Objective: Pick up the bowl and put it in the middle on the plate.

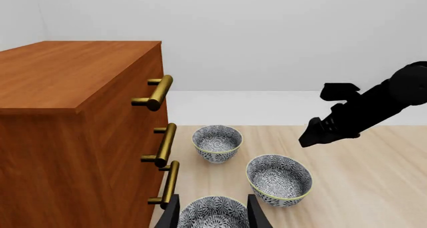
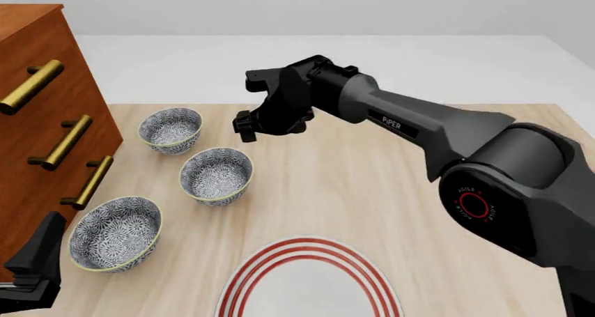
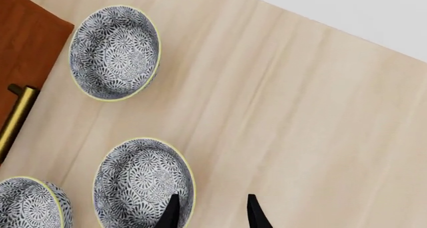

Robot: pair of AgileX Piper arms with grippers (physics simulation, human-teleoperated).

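Middle bowl (image 2: 216, 175): you have it upright on the table (image 2: 372, 191), at about 10 o'clock from the plate (image 2: 311, 292) and well apart from it. It is one of three look-alike floral bowls.
Plate: it lies flat at the table's 6 o'clock edge and is cut off by the front view's border. Its red rings show.
Right gripper (image 2: 246, 125): your right arm reaches from 4 o'clock across the table. The wrist is bent down, and the gripper hovers above the table at roughly 1 o'clock from the middle bowl. In the right wrist view the right gripper (image 3: 212, 197) has its fingers spread and holds nothing. One fingertip shows over the bowl's rim and the other over bare wood.
Left gripper (image 2: 37, 261): it sits low at 8 o'clock on the table, just short of the near bowl (image 2: 116, 233). Its fingers are parted and empty, and in its own wrist view they frame that bowl (image 1: 212, 215).
Far bowl (image 2: 171, 129): it stands at 11 o'clock from the middle bowl, near it but apart.
Near bowl: it stands at 8 o'clock from the middle bowl, with a gap between them.
Dresser (image 2: 37, 122): this wooden unit with brass handles (image 2: 70, 141) lines the 9 o'clock side, beside all three bowls.
Path to the plate: bare tabletop lies between the middle bowl and the plate.
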